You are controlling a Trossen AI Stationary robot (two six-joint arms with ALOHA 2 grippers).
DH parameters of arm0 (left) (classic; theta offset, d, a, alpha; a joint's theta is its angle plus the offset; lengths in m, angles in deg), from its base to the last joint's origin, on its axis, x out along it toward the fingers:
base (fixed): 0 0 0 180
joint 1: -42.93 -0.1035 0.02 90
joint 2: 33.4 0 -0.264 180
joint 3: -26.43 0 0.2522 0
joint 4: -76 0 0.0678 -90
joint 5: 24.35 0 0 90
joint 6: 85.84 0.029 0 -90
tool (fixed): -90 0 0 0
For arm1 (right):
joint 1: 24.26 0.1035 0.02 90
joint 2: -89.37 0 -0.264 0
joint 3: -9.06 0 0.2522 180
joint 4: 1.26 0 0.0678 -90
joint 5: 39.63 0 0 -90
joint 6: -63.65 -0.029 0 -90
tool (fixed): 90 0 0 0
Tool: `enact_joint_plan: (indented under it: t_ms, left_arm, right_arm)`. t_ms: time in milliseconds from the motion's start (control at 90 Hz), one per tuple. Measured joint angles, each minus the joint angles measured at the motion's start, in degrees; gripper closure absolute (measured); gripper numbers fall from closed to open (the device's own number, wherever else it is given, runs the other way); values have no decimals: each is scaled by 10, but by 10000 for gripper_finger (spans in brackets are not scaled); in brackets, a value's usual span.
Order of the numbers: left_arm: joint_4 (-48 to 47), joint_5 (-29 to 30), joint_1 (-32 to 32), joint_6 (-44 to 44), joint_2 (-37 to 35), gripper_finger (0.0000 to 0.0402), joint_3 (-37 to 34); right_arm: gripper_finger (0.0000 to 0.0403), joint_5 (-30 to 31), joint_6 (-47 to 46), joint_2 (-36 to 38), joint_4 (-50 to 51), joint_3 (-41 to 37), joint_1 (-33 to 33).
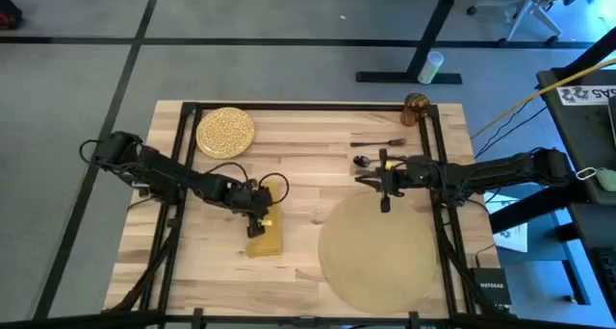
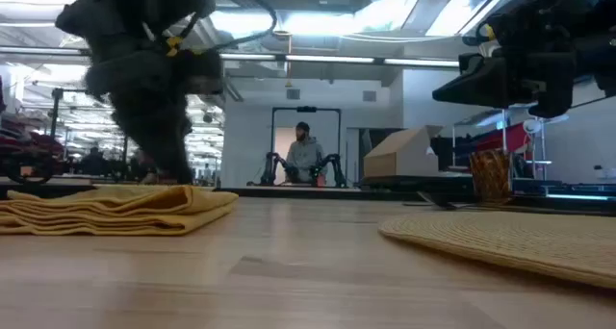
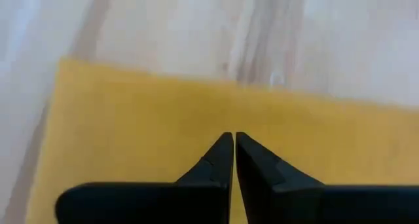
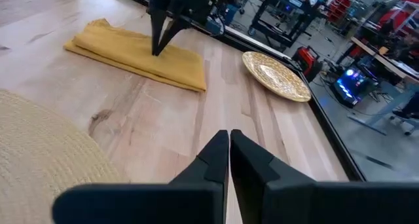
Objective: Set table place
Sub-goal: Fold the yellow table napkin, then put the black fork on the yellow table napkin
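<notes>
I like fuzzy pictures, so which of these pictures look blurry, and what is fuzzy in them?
Low view: the left arm above the napkin is a smeared dark blur, and bright ceiling lights glare behind it. Left wrist view: the wood of the table is soft and washed out, though the left gripper shows crisp. High view and right wrist view: fairly sharp.

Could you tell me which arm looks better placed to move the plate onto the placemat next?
Probably the left. The plate lies at the table's far left corner, just beyond the left gripper, which is shut over the napkin. The right gripper, also shut, hovers at the placemat's far edge, across the table.
</notes>
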Motion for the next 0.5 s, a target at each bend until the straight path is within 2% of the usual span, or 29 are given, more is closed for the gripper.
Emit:
enact_joint_plan:
  t_ms: [100, 256, 400, 500]
  left_arm:
    - [0, 0, -8, 2, 0, 402, 4]
    - [-1, 0, -8, 15, 0, 402, 4]
    - [-1, 0, -8, 15, 0, 402, 4]
    - [-1, 0, -8, 15, 0, 402, 4]
  right_arm:
    - [402, 45, -1, 8, 46, 7, 0]
    - [402, 112, -11, 11, 256, 72, -31]
    - [402, 120, 11, 6, 416, 155, -92]
    - [402, 119, 49, 5, 486, 211, -136]
